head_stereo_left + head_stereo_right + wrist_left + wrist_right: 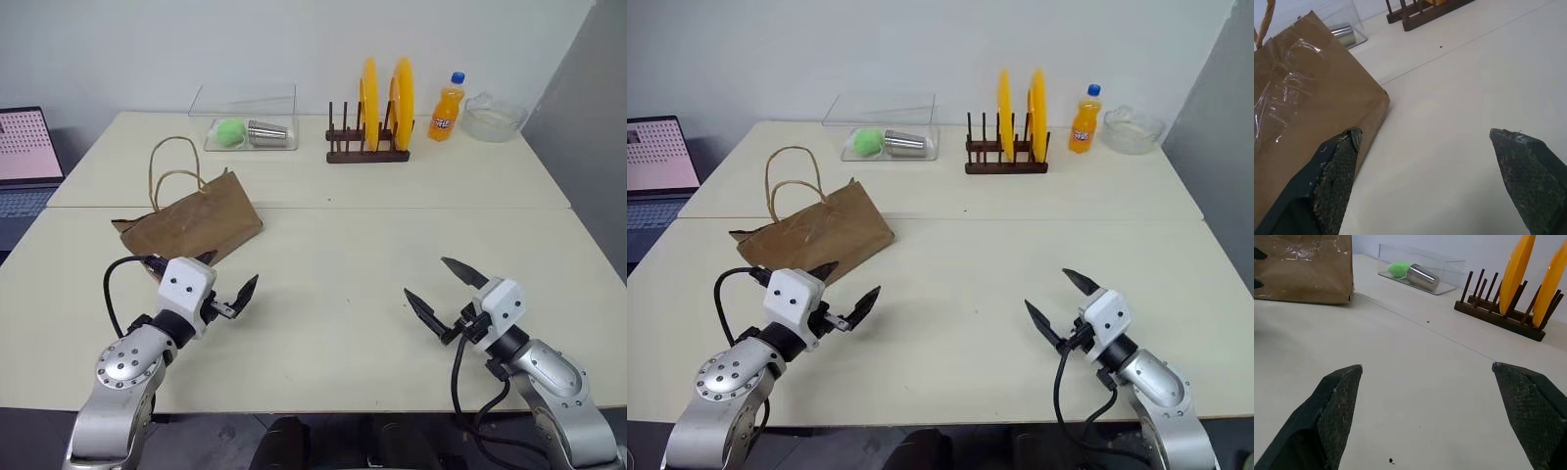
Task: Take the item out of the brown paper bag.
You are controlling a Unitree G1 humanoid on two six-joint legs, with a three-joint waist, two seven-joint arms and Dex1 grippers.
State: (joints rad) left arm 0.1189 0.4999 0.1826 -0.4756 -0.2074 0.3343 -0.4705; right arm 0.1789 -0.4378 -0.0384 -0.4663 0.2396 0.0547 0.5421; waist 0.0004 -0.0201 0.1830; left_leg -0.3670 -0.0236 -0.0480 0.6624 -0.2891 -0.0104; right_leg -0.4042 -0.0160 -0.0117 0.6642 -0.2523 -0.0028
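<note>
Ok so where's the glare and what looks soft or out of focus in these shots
Left wrist view: clear tape on the brown paper bag throws bright glare, and the near pincer fingertips look soft. Right wrist view: the same tape sheen at the bag's top, and the steel cup shines. Head views: even light, only faint shadows under the bag.

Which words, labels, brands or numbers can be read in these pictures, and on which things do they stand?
Orange soda bottle: it has a blue label, but the print is too small to read.
Laptop screen: a pink grid of marks, too small to read.
Brown paper bag: no print visible.
Nothing else bears text.
</note>
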